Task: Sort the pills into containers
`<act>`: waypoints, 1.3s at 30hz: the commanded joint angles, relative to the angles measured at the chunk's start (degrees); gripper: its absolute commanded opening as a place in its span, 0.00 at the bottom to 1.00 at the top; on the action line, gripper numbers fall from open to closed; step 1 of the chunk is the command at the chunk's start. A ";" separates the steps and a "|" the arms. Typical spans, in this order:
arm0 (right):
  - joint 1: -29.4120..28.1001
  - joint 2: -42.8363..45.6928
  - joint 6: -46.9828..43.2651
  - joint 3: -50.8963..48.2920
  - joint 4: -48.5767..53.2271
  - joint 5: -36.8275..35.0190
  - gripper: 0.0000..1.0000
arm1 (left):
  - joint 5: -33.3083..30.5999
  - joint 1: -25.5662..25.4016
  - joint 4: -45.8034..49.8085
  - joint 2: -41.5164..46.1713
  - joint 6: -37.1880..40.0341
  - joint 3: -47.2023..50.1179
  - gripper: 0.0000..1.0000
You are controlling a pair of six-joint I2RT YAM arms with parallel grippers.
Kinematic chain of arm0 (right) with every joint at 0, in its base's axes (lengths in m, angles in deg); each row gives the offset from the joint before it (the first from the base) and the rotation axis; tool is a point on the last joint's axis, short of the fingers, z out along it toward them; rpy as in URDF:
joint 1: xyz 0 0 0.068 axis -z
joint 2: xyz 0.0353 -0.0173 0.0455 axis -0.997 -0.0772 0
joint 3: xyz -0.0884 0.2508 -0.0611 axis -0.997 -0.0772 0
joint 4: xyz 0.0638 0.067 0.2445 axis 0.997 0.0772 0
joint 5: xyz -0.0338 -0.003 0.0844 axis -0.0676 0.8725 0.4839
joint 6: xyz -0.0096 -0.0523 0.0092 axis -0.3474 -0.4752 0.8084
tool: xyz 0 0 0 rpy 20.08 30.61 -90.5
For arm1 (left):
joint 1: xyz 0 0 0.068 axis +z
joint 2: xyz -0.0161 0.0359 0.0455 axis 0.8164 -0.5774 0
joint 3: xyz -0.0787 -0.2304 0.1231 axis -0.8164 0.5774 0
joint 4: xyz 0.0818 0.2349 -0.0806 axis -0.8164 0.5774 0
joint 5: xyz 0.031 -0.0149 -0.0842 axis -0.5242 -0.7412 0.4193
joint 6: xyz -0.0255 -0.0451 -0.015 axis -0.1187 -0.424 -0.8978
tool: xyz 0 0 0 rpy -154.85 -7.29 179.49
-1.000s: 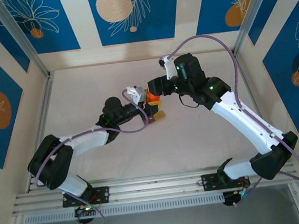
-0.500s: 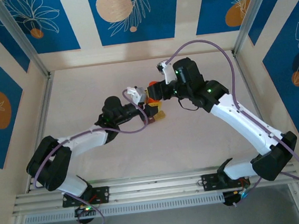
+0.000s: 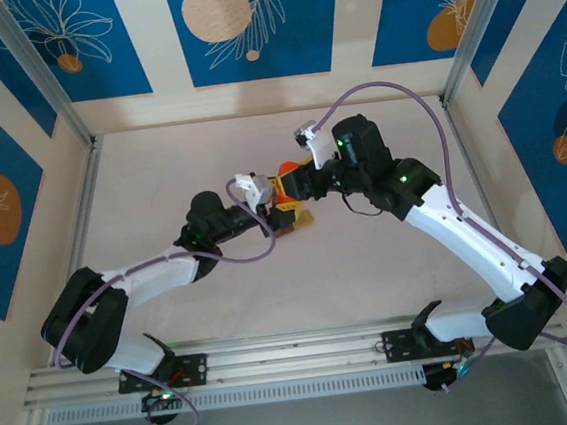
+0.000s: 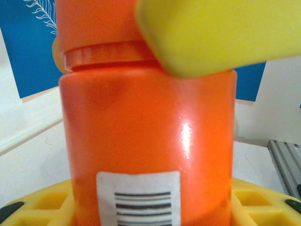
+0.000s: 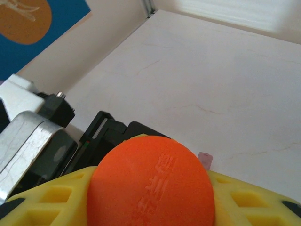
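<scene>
The bottle (image 4: 146, 132) is smooth, glossy orange plastic with a paper label (image 4: 138, 197). Its lid (image 5: 150, 183) looks matt, like the pale table (image 5: 211, 70).

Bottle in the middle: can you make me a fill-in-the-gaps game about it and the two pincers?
The pill bottle is coloured ____. Its white label shows a black ____. The left pincer grips the bottle's body, and the right pincer has a finger on each side of its ____. The pincer fingers are coloured ____.
Missing words: orange, barcode, cap, yellow.
</scene>
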 commanded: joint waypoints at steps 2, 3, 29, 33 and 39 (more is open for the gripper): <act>-0.75 1.60 -11.39 1.83 5.19 10.05 0.32 | 4.26 0.66 -3.98 2.42 0.94 2.10 0.00; -1.04 1.54 -13.36 2.13 6.04 10.61 0.32 | 4.53 0.64 -3.87 2.66 1.36 2.50 0.00; -3.63 -2.09 -30.98 8.22 14.83 11.03 0.70 | 7.20 0.14 -12.00 1.03 -0.71 6.90 0.00; -3.63 0.50 -28.67 8.03 13.88 12.05 0.73 | 4.41 0.05 -11.61 0.63 -0.07 6.41 0.00; -3.81 4.16 -23.93 7.38 11.38 12.45 0.77 | 0.98 0.04 -11.32 0.62 0.52 6.97 0.00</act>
